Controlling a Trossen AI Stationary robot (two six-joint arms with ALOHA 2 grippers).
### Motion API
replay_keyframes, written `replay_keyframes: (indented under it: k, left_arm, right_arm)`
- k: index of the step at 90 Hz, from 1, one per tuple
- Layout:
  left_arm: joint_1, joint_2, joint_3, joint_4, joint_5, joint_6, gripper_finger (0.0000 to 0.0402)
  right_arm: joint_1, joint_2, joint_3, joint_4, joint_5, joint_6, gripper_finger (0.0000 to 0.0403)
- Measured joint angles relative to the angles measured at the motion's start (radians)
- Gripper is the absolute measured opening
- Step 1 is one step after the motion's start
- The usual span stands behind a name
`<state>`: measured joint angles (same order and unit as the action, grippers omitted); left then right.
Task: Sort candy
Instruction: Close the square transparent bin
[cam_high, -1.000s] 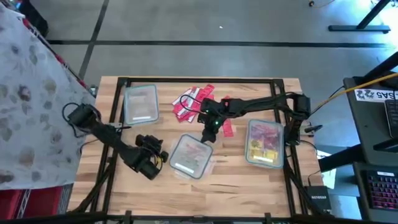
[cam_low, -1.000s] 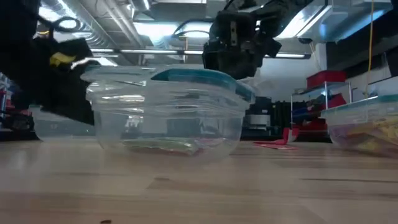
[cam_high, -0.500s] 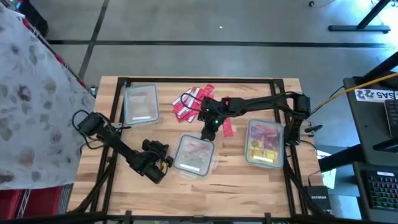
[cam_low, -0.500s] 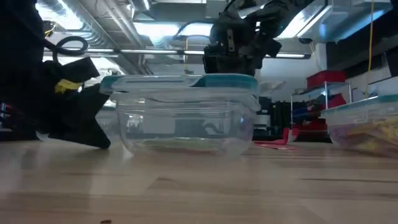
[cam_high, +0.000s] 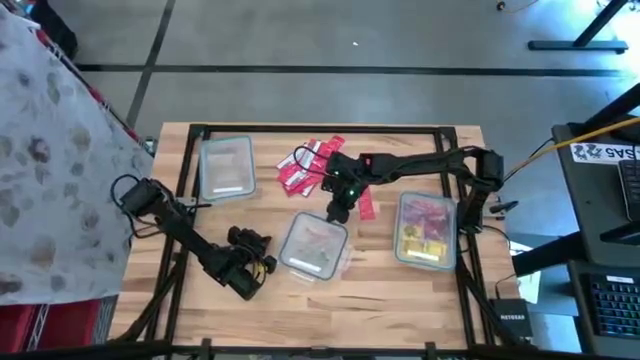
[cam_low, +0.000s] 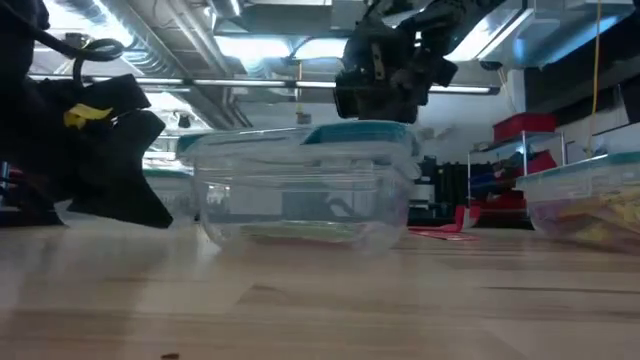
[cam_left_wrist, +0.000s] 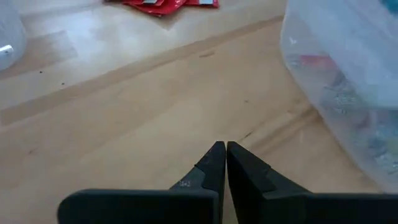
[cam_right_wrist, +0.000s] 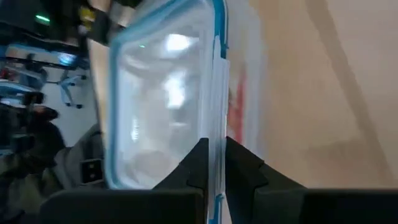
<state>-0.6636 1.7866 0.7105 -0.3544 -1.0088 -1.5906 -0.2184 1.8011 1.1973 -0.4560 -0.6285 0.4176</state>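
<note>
High view looks straight down on the whole bench (cam_high: 400, 285); low view sits at benchtop level, close to the middle clear tub (cam_low: 305, 190). Both wrist views look along the bench at that same tub, very near.

A white label (cam_high: 598, 152) seems to read "SA5", upside down.

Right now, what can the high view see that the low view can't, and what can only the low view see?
Only the high view shows in full the loose red candy pile at the table's far side and a third clear tub at the far left. Only the low view shows the room behind, with ceiling lights and shelves. Both show the middle tub with its teal-rimmed lid, the right gripper just past it, the left gripper, shut, beside it, and the candy-filled tub at right.
</note>
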Motion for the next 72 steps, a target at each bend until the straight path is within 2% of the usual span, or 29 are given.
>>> replay_keyframes:
  k: [34, 51, 62, 72]
  left_arm:
    - [0.000, 0.000, 0.000, 0.004, -0.005, -0.007, 0.0000]
    - [0.000, 0.000, 0.000, 0.016, -0.006, -0.007, 0.0000]
    - [-0.004, 0.000, 0.000, 0.067, -0.009, 0.000, 0.0000]
    - [-0.016, 0.000, 0.012, 0.086, -0.031, 0.015, 0.0000]
  right_arm:
    - [-0.010, -0.003, 0.003, -0.061, 0.074, -0.041, 0.0019]
    - [-0.012, -0.004, 0.003, -0.097, 0.112, -0.096, 0.0079]
    - [-0.012, -0.004, 0.001, -0.115, 0.058, -0.135, 0.0119]
    - [-0.010, -0.034, -0.002, -0.138, 0.046, -0.154, 0.0135]
